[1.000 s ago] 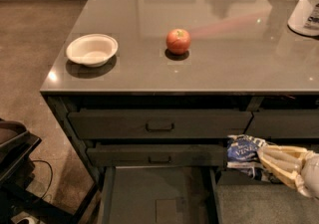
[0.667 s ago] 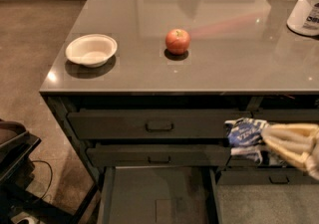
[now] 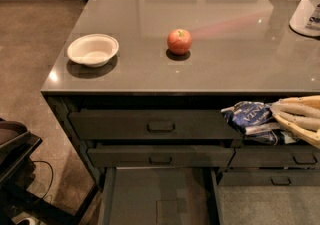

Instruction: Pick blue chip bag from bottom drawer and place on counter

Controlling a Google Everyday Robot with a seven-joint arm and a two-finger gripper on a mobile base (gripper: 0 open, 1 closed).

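My gripper [image 3: 276, 115], clamped around the blue chip bag [image 3: 249, 118], hangs just below the counter's [image 3: 225, 64] front edge, so I judge the bag must rise past that edge.

Grey counter [image 3: 225, 64] with white bowl [image 3: 93, 49], red apple [image 3: 179, 41], white tub [image 3: 308, 6]; below its front edge, gripper [image 3: 276, 113] with blue chip bag [image 3: 247, 116].
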